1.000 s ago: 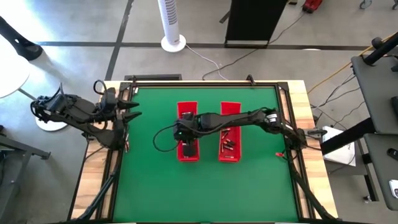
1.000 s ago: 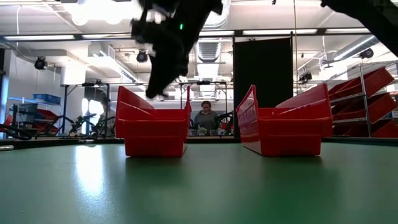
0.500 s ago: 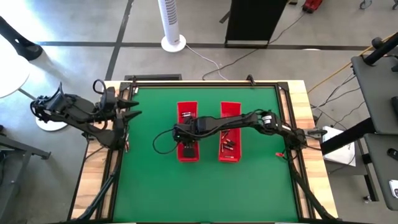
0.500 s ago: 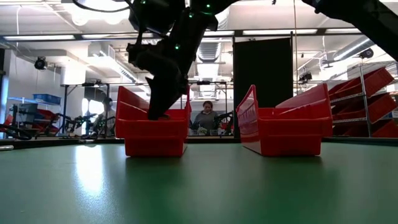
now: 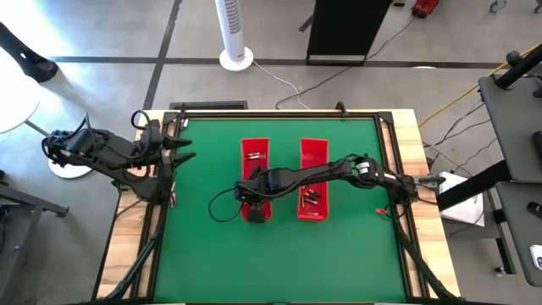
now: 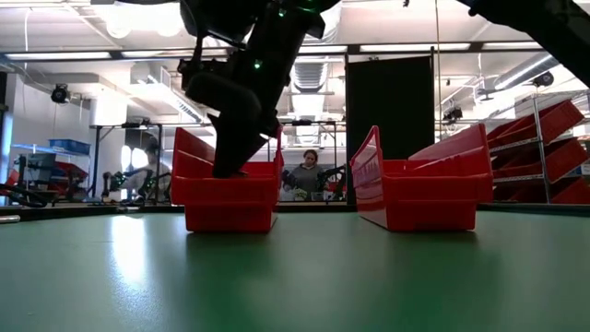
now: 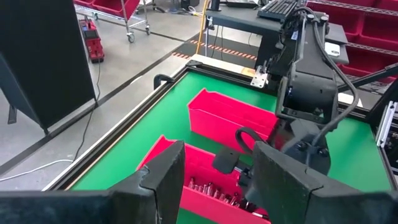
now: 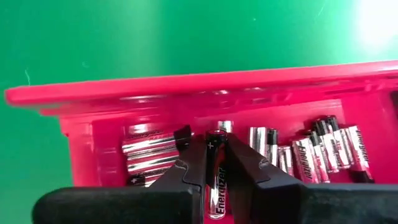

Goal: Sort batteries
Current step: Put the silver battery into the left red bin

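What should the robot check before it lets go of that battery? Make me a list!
1. Right pincer shut on one battery: ok.
2. Pincer down inside the left red tray: ok.
3. Other batteries already lying below in that tray: ok.
4. Held battery matches those: ok.
5. Left pincer open, waiting at the table's left edge, out of the way: ok.
6. Right red tray untouched: ok.

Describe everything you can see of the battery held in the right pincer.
The battery is a small black and silver cylinder with printed lettering and a silvery end cap. It is clamped between the two dark fingers of the right pincer, pointing lengthwise out past them, above loose batteries in the left red tray.
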